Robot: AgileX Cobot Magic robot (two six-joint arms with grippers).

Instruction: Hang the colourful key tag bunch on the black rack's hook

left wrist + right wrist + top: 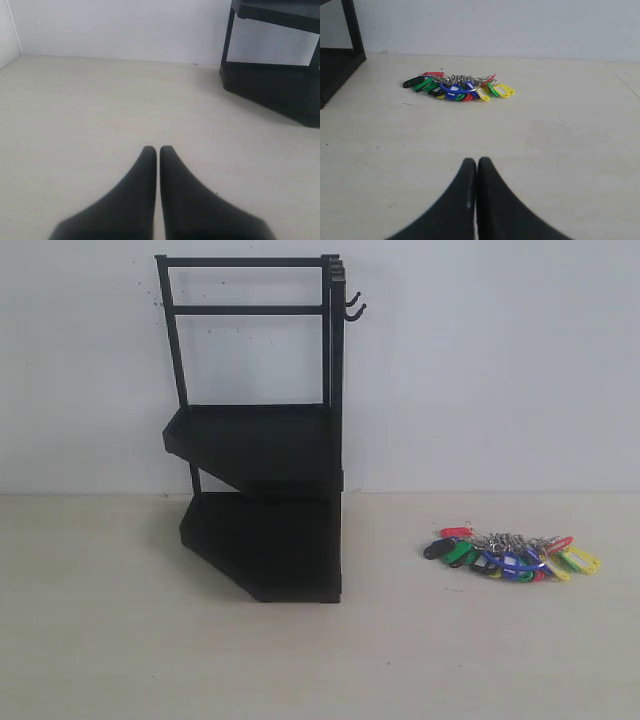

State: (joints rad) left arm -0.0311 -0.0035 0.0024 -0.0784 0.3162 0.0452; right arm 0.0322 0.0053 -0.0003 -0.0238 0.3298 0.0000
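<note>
The colourful key tag bunch (pixel 512 553) lies flat on the pale table, to the right of the black rack (pixel 262 440). Two small hooks (pixel 354 306) stick out from the rack's upper right side, both bare. Neither arm shows in the exterior view. In the right wrist view the bunch (pixel 460 86) lies well ahead of my right gripper (pixel 477 162), which is shut with nothing between its fingers. My left gripper (pixel 158 150) is shut too and holds nothing; the rack's lower tier (pixel 280 85) stands ahead of it, off to one side.
A white wall (pixel 480 370) stands right behind the rack. The rack's lower corner (pixel 337 60) shows at the edge of the right wrist view. Bare pale tabletop (pixel 120 640) surrounds the rack and the bunch.
</note>
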